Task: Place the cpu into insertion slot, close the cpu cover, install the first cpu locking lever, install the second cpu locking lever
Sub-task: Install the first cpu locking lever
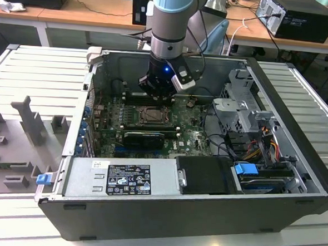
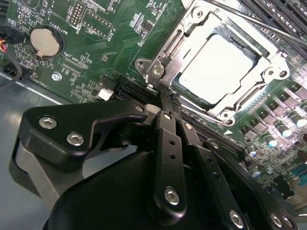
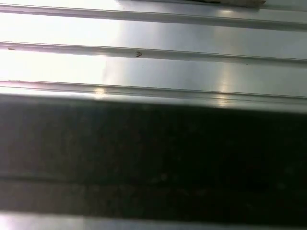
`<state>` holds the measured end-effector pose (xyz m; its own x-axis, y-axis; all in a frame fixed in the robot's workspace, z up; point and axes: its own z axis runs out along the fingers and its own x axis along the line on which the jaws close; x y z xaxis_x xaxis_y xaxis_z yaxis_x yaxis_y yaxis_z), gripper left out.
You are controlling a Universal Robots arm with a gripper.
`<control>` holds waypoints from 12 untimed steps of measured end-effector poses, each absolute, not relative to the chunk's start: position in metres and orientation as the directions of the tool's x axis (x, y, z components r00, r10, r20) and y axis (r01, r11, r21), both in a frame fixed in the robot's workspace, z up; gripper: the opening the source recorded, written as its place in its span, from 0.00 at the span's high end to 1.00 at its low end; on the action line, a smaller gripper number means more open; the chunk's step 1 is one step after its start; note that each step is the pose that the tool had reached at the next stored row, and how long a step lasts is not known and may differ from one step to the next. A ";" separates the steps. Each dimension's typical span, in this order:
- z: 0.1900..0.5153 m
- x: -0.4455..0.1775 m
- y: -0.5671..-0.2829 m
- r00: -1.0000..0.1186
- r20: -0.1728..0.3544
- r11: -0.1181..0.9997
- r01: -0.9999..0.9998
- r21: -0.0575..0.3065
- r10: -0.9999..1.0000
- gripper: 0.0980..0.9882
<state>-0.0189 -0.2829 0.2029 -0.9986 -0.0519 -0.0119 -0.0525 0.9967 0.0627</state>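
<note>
The cpu (image 2: pixel 218 67) sits in the insertion slot (image 2: pixel 168 62), cpu cover (image 2: pixel 268 72) down; end effector (image 2: pixel 165 98) pressed together at the socket's corner; it might slip and scrape the board.

A robotics lab or workshop: an opened black desktop computer case (image 1: pixel 192 214) on a ribbed aluminium tabletop (image 1: pixel 33 70), wooden cable-strewn desks (image 1: pixel 98 7) behind.

One cpu (image 2: pixel 218 67), one cpu cover (image 2: pixel 180 52), one coin battery (image 2: pixel 46 40)

Room above the insertion slot (image 1: pixel 152 116) is open — memory slots crowd either side.
</note>
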 end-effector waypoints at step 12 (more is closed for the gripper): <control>0.206 -0.019 -0.283 -0.999 -0.012 0.997 -0.053 0.057 -0.052 0.99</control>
<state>-0.0188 -0.2828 0.2057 -0.9986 -0.0519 -0.0118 -0.0525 0.9970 0.0569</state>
